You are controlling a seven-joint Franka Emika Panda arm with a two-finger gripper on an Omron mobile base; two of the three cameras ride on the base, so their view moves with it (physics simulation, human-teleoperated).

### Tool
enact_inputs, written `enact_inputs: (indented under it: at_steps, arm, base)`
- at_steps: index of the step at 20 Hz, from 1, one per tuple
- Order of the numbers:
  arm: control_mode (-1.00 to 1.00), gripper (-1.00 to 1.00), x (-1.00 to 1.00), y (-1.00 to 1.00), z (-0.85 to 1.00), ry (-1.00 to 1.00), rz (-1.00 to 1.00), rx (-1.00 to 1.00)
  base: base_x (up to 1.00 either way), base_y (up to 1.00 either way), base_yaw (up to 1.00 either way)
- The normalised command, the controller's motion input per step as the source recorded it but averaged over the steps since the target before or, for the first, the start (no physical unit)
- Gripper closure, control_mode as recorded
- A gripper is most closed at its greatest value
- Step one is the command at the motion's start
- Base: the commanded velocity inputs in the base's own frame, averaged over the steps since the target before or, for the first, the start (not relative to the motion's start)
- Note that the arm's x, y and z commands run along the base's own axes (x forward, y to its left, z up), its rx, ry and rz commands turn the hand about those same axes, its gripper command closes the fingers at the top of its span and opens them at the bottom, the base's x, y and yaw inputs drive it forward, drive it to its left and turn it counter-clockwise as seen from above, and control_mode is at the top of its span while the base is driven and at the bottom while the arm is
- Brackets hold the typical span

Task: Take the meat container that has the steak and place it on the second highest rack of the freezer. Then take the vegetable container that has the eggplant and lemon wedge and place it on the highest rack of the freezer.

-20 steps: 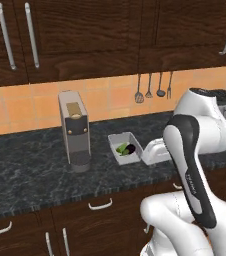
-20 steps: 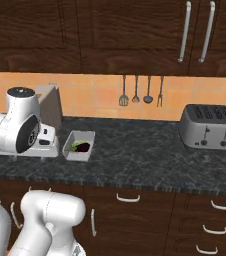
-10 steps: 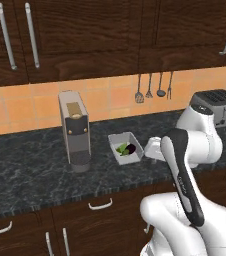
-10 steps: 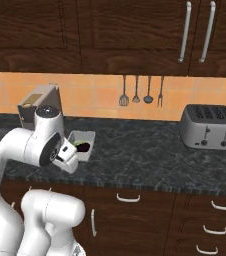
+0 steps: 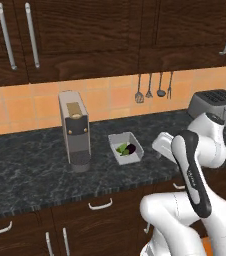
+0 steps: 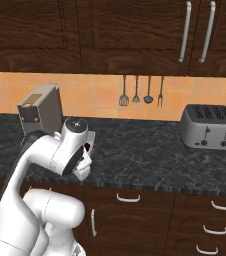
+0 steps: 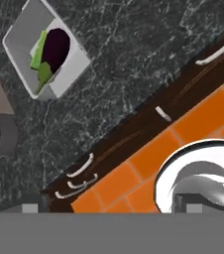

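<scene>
- The counter (image 5: 30, 175) is rendered as dark speckled stone, polished.
- The cabinets (image 5: 85, 35) are seen as dark grained wood with metal handles.
- The toaster (image 6: 207, 127) is brushed metal.
- The eggplant (image 7: 56, 47) is glossy.

Dark wood cabinets (image 5: 85, 35) frame orange tile backsplash (image 5: 25, 107) above black counter (image 5: 30, 175).

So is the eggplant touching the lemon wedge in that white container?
Touching. In the hand view the eggplant lies right against the lemon wedge inside the container, overlapping its edge with no gap between them.
</scene>
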Motion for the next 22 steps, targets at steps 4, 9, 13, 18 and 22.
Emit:
enact_inputs:
  at_steps: [4, 9, 13, 18, 22]
  arm:
    - [-1.00, -1.00, 0.50, 0.00, 0.00, 0.10, -0.14, 0.01]
    - [-1.00, -1.00, 0.43, 0.00, 0.00, 0.08, -0.13, 0.00]
    - [-1.00, -1.00, 0.21, 0.00, -0.08, 0.05, -0.07, 0.00]
    - [-1.00, -1.00, 0.26, 0.00, -0.21, 0.06, -0.07, 0.00]
    - [-1.00, -1.00, 0.26, 0.01, -0.25, 0.05, -0.07, 0.00]
  base:
    - [0.00, 0.00, 0.00]
    - [0.00, 0.00, 0.00]
    - [0.00, 0.00, 0.00]
    - [0.00, 0.00, 0.00]
    - [0.00, 0.00, 0.00]
